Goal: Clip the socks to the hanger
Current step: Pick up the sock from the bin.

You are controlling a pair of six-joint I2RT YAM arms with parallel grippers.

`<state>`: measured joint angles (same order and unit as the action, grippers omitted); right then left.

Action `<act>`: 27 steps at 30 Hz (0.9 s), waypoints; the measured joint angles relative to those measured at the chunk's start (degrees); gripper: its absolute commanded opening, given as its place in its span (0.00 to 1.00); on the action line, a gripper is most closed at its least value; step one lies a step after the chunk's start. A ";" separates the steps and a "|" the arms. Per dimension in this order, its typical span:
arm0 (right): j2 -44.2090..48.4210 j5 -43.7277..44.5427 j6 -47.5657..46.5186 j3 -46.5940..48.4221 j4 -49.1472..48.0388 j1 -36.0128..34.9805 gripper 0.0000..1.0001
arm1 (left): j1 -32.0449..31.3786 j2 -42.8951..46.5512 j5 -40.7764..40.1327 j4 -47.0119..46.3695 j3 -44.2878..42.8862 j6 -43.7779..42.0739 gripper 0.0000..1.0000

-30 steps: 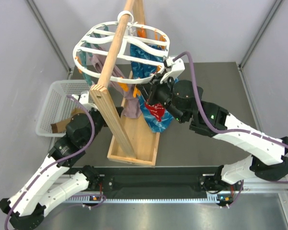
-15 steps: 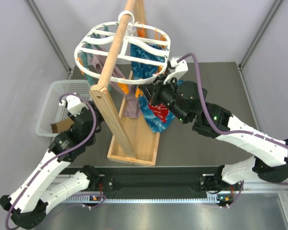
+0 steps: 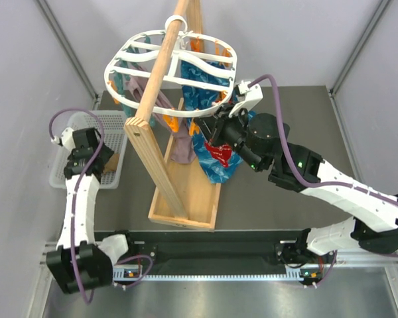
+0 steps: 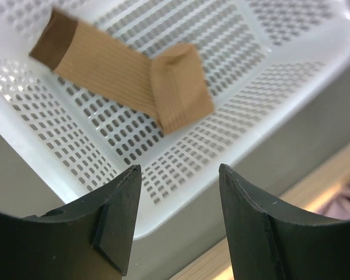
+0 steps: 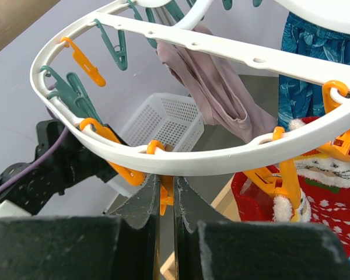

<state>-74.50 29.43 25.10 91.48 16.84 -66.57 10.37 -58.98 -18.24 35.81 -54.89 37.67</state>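
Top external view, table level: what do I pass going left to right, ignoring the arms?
white mesh basket → mauve sock → red sock

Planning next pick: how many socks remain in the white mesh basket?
1: a tan-brown ribbed sock lying on the floor of the white mesh basket. Some corners are unseen.

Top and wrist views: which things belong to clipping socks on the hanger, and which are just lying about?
Job: white oval plastic peg hanger; orange plastic peg; tan ribbed sock; red white-patterned sock; mauve fabric sock.
Just there: white mesh plastic basket; wooden pole stand.
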 measured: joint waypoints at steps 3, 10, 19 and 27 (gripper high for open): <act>0.11 -0.02 -0.04 0.02 0.17 0.07 0.00 | 3.19 -5.90 0.85 0.42 -0.90 3.39 0.61; -0.74 -0.37 0.00 1.51 1.75 0.11 0.00 | 6.64 -18.60 -0.87 0.48 -3.58 9.70 0.65; -2.25 -1.07 0.66 3.32 3.72 0.11 0.00 | 17.31 -24.11 -0.74 -2.97 -3.52 13.44 0.70; -3.04 -1.88 1.14 3.98 4.00 0.11 0.00 | 19.74 -29.97 -1.09 -5.70 -3.63 15.45 0.63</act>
<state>-77.54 27.55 26.24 95.46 20.84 -66.46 30.11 -88.95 -19.33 30.11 -58.52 53.12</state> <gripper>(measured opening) 0.043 0.633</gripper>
